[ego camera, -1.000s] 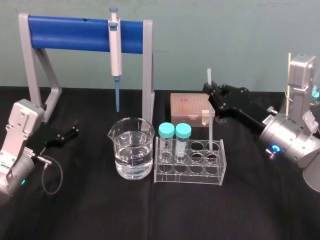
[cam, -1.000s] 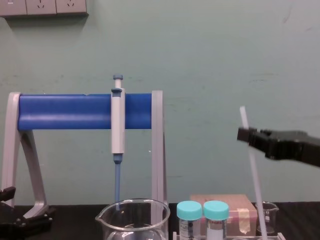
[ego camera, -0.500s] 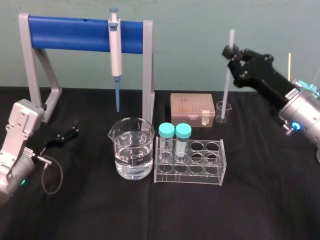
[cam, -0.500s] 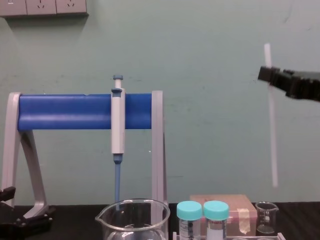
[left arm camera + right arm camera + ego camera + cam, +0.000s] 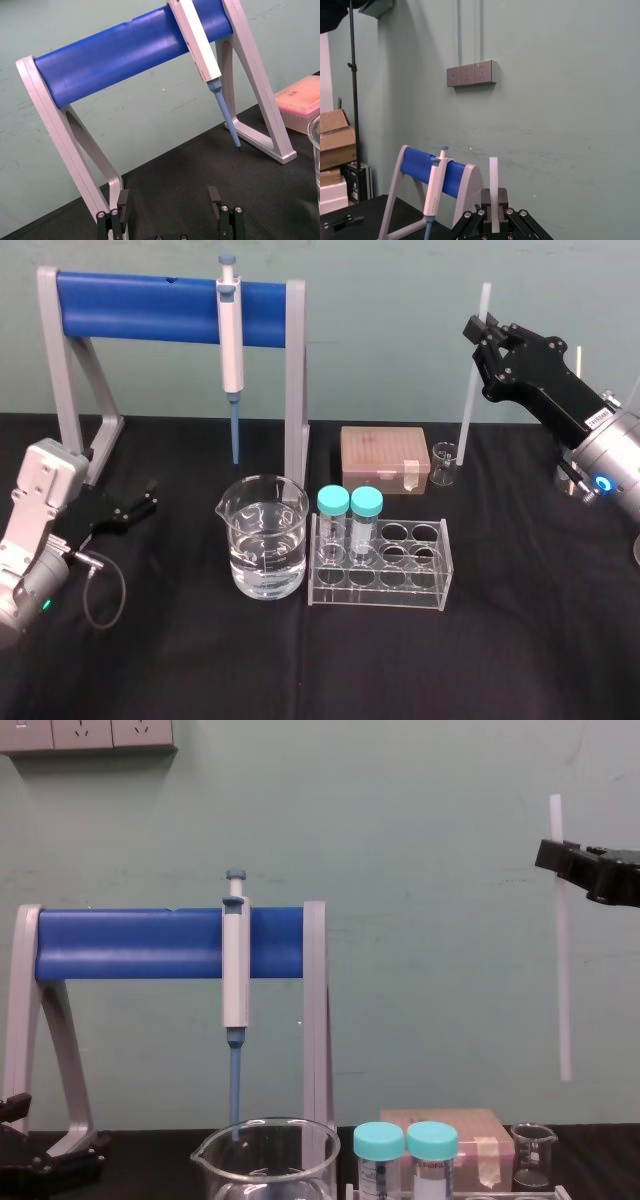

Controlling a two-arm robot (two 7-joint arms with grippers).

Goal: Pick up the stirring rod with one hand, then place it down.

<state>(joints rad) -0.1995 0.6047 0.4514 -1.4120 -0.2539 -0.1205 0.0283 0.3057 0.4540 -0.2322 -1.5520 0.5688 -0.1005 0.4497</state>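
Stirring rod (image 5: 470,390), thin, straight, white, hangs upright in angular black right tool (image 5: 482,336).

My right end effector (image 5: 486,338) hangs high at the right, arm angled upward, fingers clamped on the stirring rod (image 5: 468,405) (held upright). My left end effector (image 5: 146,499) rests low at the left, fingers apart.

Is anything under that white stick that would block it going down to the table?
Nothing visible straight below the stirring rod, held upright in the air by the right gripper. A small glass beaker stands close, slightly to its left.
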